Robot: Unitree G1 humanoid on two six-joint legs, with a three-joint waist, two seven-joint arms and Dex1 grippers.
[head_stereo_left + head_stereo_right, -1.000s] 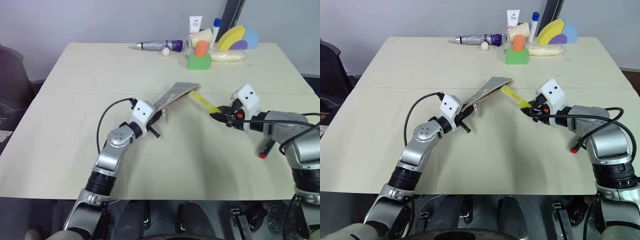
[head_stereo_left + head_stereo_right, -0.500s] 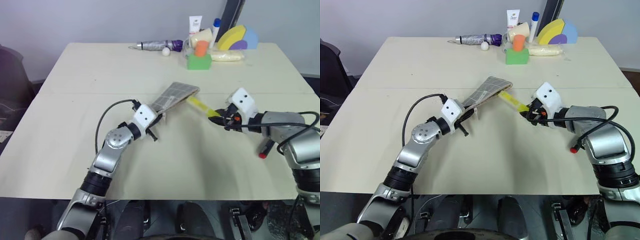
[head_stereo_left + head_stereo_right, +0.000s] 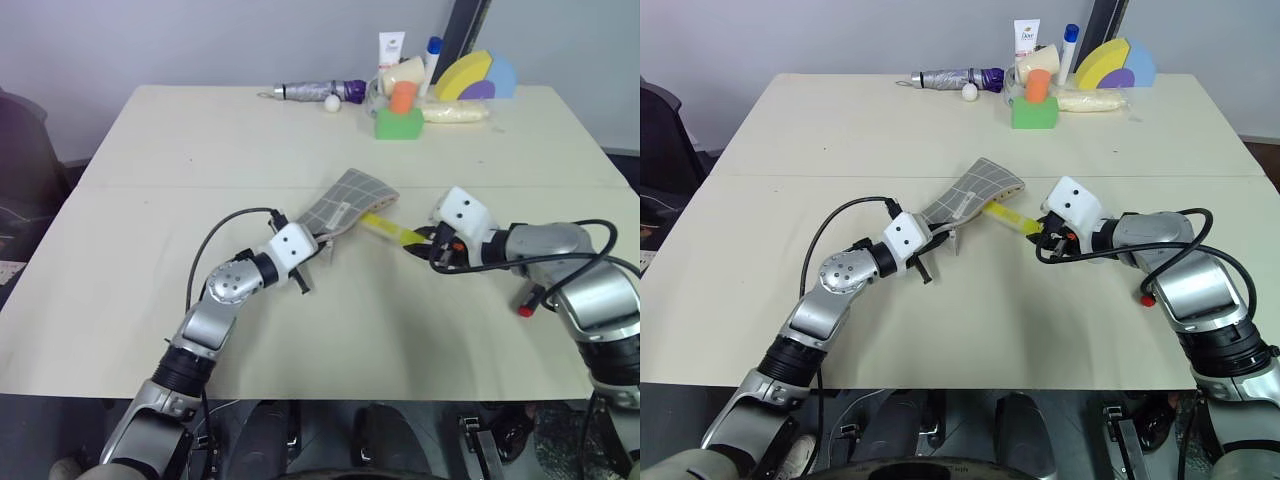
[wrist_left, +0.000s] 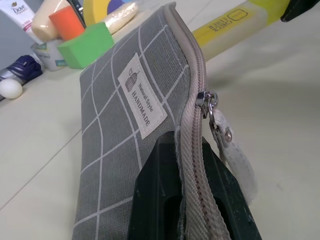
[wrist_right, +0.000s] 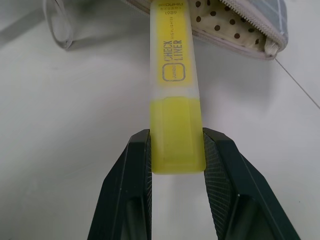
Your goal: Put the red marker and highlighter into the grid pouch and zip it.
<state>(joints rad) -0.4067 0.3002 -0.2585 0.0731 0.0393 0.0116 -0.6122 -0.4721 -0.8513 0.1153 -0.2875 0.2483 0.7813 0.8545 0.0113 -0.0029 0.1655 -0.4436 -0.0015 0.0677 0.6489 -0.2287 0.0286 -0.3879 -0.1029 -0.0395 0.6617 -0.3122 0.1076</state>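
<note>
Right wrist view: we see the right end effector (image 5: 176,150) clamped on the highlighter (image 5: 175,85), tip at the pouch (image 3: 340,203) mouth. Left end effector (image 4: 187,165) pinches the pouch edge above the bench (image 3: 200,140); red marker (image 3: 527,302) lies beside the right arm.

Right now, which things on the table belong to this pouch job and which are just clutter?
Job:
- grid pouch, in left gripper
- highlighter, in right gripper
- red marker

Clutter:
- folded umbrella
- white ball
- green block
- white tube
</note>
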